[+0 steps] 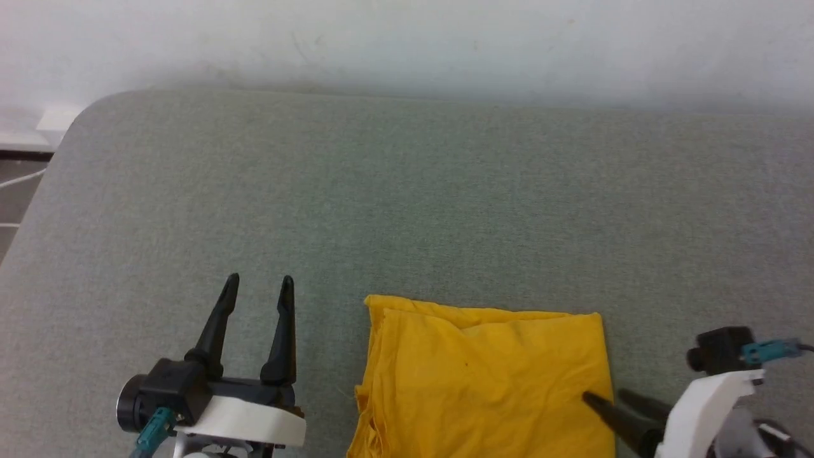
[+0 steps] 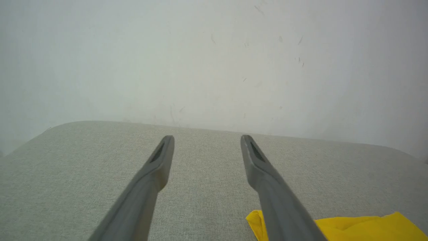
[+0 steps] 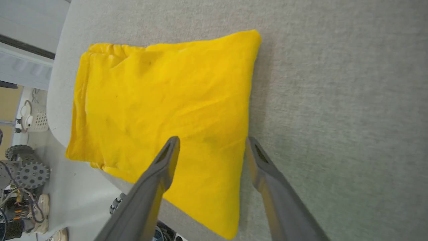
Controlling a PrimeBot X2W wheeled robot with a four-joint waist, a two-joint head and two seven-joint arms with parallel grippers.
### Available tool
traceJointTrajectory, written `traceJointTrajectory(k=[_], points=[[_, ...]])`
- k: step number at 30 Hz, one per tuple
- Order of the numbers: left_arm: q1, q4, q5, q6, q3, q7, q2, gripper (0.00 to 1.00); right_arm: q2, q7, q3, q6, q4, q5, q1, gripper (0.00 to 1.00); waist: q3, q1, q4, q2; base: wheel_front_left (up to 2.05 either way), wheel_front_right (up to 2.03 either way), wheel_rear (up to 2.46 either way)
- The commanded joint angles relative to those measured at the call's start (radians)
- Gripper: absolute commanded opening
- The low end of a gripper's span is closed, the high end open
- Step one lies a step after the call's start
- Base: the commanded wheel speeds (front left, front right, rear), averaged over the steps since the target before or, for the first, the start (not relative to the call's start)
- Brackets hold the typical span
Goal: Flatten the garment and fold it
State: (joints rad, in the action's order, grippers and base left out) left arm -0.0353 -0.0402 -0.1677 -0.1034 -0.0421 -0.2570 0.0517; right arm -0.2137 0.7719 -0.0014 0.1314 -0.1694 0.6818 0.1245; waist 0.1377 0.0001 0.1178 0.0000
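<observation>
We see the mustard-yellow cotton T-shirt [image 1: 483,381] lying in a folded rectangle at 6 o'clock in the head view, on the near part of the grey fabric-covered tabletop [image 1: 407,210]. Its lower end runs off the bottom of that view.

Our left tool [image 1: 259,278] hangs at 7 o'clock, fingers spread wide and empty, beside the cloth and apart from it. Our right tool [image 3: 212,139] is also spread and holds nothing. One finger is over the yellow cloth and the other over the grey cover, so the cloth's edge runs between them.

We judge the cloth light, limp and quick to crease. It would be best pinched at a corner or along an edge through all layers, since a loose layer will slide.

The upper face is plain, and we can read no print, label or writing.
</observation>
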Motion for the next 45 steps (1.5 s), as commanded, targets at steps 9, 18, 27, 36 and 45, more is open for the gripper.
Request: traceJointTrajectory(k=[9,18,27,36,45], points=[[0.039,0.017,-0.001,0.0,-0.016,-0.005,-0.001,1.0,0.052,0.014,0.072,-0.001,0.186,-0.059,-0.079,1.0,0.044,-0.0001,0.055,0.0,0.0,0.0,0.0],[0.052,0.026,-0.006,0.003,-0.034,-0.005,-0.001,1.0,0.035,-0.037,0.17,-0.001,0.284,-0.119,-0.134,0.0,0.042,-0.0001,0.075,0.0,0.0,0.0,0.0],[0.047,0.044,-0.017,0.003,-0.073,-0.005,-0.001,1.0,-0.088,-0.104,0.213,-0.001,0.205,-0.339,-0.211,0.0,-0.002,-0.0001,0.01,0.0,0.0,0.0,0.0],[0.087,0.053,-0.017,-0.001,-0.138,-0.005,-0.001,1.0,-0.312,-0.031,0.289,-0.001,0.084,-0.505,-0.332,0.0,0.05,-0.0001,-0.156,0.0,0.0,0.0,0.0],[0.249,0.049,0.011,-0.007,-0.199,-0.005,-0.001,1.0,-0.6,-0.075,0.268,-0.001,0.066,-0.515,-0.436,0.0,0.229,-0.0001,-0.286,0.0,0.0,0.0,0.0]])
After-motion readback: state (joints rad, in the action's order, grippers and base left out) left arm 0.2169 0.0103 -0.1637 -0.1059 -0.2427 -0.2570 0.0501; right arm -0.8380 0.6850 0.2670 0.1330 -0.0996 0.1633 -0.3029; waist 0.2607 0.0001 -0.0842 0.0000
